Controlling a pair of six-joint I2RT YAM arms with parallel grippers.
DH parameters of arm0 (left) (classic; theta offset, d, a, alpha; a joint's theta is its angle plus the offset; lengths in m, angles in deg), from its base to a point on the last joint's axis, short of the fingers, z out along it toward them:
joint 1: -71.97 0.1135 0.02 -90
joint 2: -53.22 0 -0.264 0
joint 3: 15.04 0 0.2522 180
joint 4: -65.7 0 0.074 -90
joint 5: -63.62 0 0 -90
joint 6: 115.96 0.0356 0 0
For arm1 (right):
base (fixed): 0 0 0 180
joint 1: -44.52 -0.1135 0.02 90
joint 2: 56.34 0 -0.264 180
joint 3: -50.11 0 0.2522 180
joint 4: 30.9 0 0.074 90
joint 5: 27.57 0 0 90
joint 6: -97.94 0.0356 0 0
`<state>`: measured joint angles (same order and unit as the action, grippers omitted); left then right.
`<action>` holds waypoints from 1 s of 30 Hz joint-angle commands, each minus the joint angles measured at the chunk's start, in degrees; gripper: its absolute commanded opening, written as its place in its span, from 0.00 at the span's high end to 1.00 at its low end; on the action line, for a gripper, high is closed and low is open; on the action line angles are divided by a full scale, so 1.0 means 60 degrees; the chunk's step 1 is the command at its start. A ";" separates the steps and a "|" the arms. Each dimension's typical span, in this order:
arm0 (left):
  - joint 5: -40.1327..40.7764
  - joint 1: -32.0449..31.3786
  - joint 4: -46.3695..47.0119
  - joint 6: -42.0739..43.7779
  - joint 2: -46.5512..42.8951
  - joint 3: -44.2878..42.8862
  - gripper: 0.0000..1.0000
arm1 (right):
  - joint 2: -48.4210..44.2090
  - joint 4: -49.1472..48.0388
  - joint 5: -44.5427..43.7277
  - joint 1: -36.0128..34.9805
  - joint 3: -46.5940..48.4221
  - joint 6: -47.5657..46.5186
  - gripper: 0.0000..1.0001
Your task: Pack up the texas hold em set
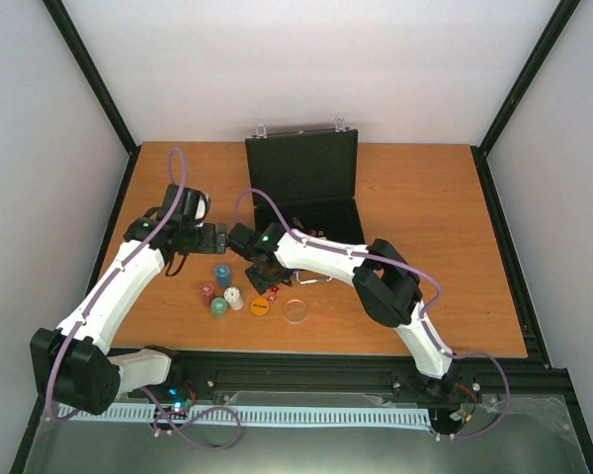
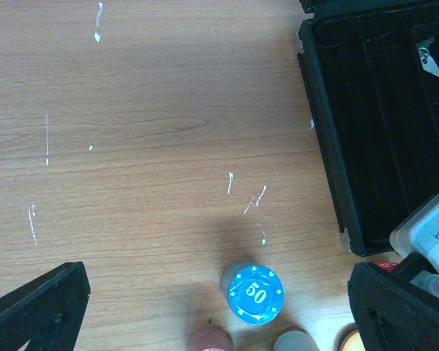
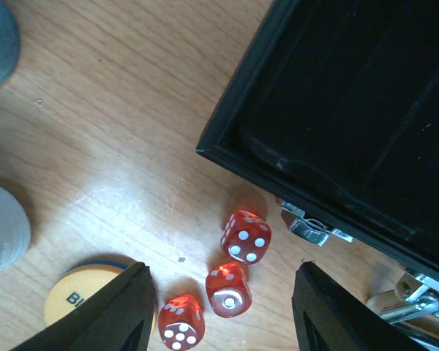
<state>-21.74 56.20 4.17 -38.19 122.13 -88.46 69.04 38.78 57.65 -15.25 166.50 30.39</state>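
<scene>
Now mid-pickup of dice (image 3: 228, 289) beside open case (image 1: 301, 173) at far edge of bench (image 1: 425, 197), with right gripper (image 3: 221, 311) spread above them, left gripper (image 2: 219, 311) wide above blue chips (image 2: 254, 294). Probably calls next for lowering, pinching one die, carrying into case.

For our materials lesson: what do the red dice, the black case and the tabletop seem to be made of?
Red dice: translucent glossy plastic, with light glowing through them. Black case: matte shell, probably plastic or leatherette; its latch is shiny metal. Tabletop: wood grain with a smooth sheen, possibly laminate.
</scene>
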 commanded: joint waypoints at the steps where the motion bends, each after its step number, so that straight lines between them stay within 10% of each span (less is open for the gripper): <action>1: -0.0152 -0.0038 0.0057 0.0089 0.0003 -0.0076 0.00 | 0.0178 0.0109 -0.0215 0.0066 0.0184 0.0226 0.48; 7: -0.0217 -0.0037 0.0099 0.0109 0.0172 -0.0147 0.00 | 0.0471 -0.0009 -0.0021 0.0255 0.0130 0.0270 0.68; 19: -0.0203 -0.0038 0.0019 0.0123 0.0104 -0.0123 0.00 | 0.0737 -0.0234 0.0107 0.0381 0.0053 0.0214 0.68; 30: -0.0161 -0.0038 -0.0015 0.0118 -0.0013 -0.0070 0.00 | 0.0573 -0.0333 0.0295 0.0382 -0.0008 0.0023 0.90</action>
<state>-22.57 56.15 4.26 -38.15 123.13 -88.46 72.69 37.78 58.81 -13.31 166.48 31.18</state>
